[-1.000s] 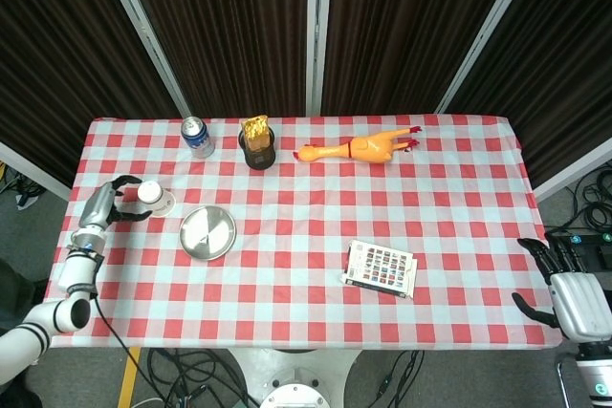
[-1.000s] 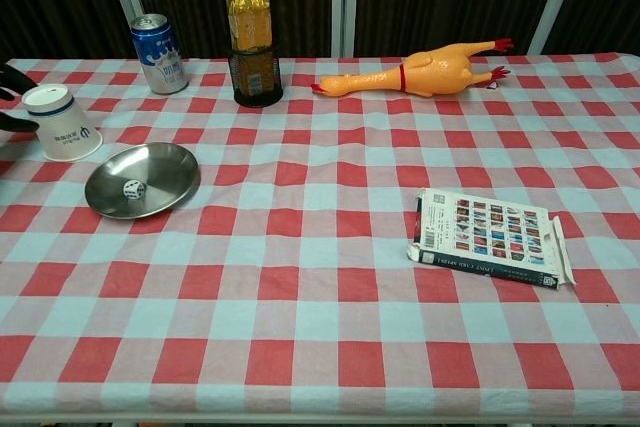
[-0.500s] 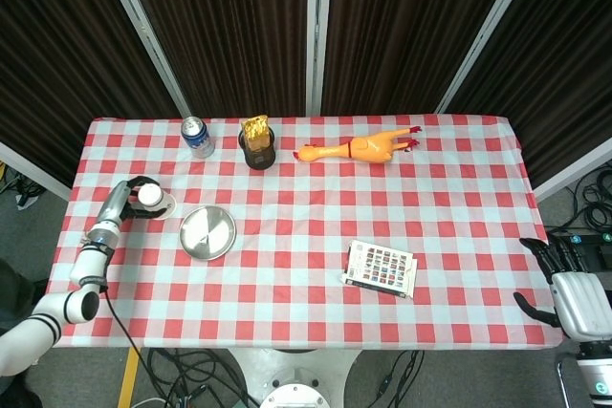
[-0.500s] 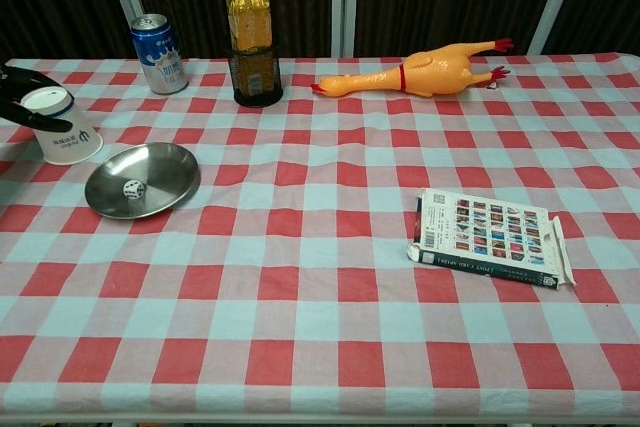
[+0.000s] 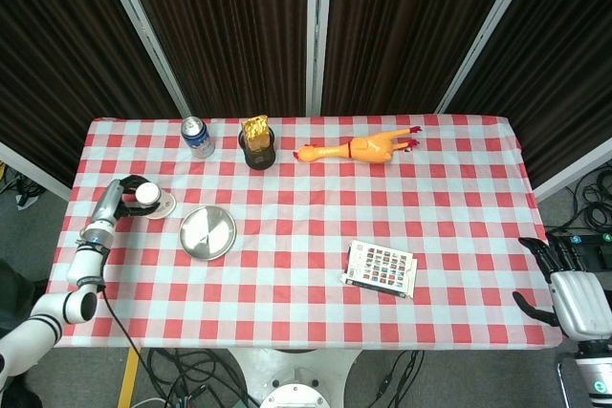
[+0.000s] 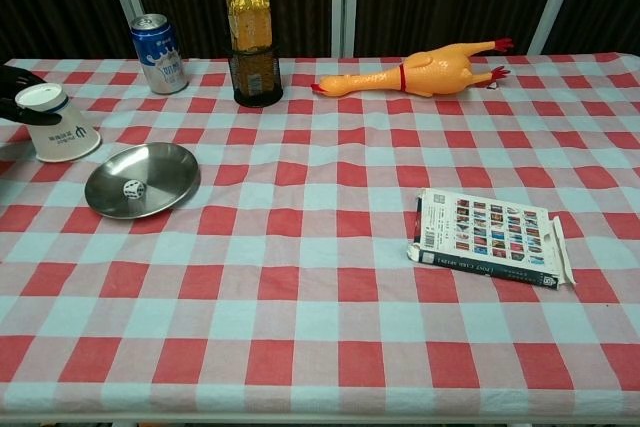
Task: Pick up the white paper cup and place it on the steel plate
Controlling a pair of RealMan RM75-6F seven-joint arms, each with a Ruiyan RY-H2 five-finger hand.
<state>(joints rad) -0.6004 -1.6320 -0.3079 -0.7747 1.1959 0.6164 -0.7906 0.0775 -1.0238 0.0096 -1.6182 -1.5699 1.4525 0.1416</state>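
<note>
Currently the white paper cup (image 5: 150, 200) is seen upside down and tilted on the checked tablecloth (image 5: 459, 198), just left of the steel plate (image 5: 207, 233) and apart from it. The left hand (image 5: 125, 196) is wrapped around the cup's narrow upper end, dark fingers (image 6: 22, 79) being curled about it in the chest view; whether the cup is lifted clear of the cloth cannot be told. A small die (image 6: 131, 188) is held in the plate. Behind the plate a blue can (image 5: 197, 137) and a dark holder with a gold packet (image 5: 257, 143) are stood, with a rubber chicken (image 5: 359, 148) lying further right. A booklet (image 5: 381, 268) is laid well right of the plate. The right hand (image 5: 564, 286) is kept off the table's right edge, its fingers spread and nothing held
</note>
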